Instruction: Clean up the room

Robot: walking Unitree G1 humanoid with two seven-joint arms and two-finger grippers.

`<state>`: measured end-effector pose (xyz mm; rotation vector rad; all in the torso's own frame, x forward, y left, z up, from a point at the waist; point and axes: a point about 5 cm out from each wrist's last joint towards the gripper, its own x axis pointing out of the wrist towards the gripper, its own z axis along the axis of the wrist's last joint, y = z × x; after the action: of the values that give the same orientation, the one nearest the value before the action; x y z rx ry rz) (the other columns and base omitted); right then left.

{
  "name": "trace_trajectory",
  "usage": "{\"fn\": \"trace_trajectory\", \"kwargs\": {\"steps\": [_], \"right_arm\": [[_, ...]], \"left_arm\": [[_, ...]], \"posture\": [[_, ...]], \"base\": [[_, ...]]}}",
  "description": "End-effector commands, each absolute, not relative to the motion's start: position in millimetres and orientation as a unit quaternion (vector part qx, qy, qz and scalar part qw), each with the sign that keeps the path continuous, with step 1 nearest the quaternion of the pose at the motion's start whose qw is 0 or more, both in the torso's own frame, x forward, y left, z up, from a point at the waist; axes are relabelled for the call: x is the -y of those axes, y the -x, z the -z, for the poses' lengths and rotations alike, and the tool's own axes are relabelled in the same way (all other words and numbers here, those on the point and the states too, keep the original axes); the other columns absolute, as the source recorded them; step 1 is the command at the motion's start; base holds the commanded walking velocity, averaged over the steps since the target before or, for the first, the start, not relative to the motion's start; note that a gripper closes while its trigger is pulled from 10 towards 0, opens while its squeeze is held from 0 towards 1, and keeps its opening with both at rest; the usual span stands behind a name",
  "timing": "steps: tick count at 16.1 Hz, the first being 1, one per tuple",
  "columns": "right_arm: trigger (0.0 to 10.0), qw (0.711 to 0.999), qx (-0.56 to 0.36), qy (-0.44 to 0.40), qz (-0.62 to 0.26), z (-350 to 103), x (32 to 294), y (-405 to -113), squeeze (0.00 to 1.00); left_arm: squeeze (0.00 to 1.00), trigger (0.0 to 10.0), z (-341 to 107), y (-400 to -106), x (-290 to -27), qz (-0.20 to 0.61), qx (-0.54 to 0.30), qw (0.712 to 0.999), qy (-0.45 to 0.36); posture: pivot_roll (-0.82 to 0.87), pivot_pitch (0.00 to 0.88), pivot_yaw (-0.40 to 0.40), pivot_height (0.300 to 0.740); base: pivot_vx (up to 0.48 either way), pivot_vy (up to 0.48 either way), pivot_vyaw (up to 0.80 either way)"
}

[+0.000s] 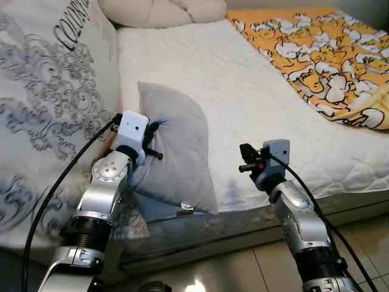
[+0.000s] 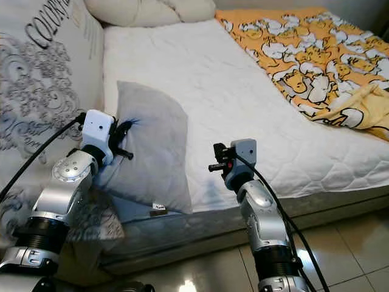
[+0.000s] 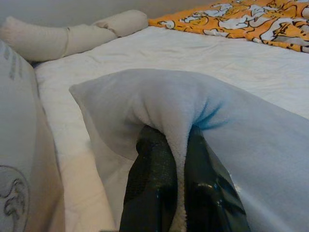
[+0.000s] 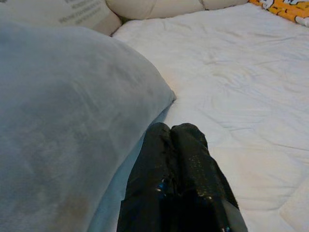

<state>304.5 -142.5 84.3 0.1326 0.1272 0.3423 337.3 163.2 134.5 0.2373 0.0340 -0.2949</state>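
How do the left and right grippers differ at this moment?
The left gripper is shut on a fold of the grey pillow, at its left edge; the right gripper is shut on nothing. The left one touches the pillow; the right one hangs over the white mattress beside the pillow, apart from it. Both point toward the head of the bed.

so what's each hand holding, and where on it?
Left hand pinches a fold of the grey pillow at its left edge. Right hand is shut on nothing, beside the pillow over the white mattress.
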Motion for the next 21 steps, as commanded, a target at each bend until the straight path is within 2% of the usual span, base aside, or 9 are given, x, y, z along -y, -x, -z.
{"fn": "trace_trajectory", "kwargs": {"steps": [1, 7, 21], "right_arm": [[10.0, 0.981, -0.063, -0.058, -0.172, -85.3, 143.8, -306.6, 0.0], [10.0, 0.982, -0.062, -0.045, -0.17, -86.5, 143.9, -307.7, 0.0], [10.0, 0.984, -0.066, -0.065, -0.152, -83.4, 147.8, -308.2, 0.0]], "left_arm": [[0.0, 10.0, -144.5, -341.2, -161.7, 0.143, 0.006, 0.982, -0.122], [0.0, 10.0, -143.8, -341.7, -160.2, 0.145, 0.006, 0.982, -0.121], [0.0, 10.0, -142.0, -340.8, -153.9, 0.164, 0.006, 0.979, -0.12]], "posture": [[0.05, 0.0, -0.011, 0.74], [0.05, 0.0, -0.012, 0.74], [0.05, 0.0, -0.006, 0.74]], "base": [[0.307, 0.0, 0.0], [0.306, 0.0, 0.67], [0.306, 0.0, 0.0]]}}
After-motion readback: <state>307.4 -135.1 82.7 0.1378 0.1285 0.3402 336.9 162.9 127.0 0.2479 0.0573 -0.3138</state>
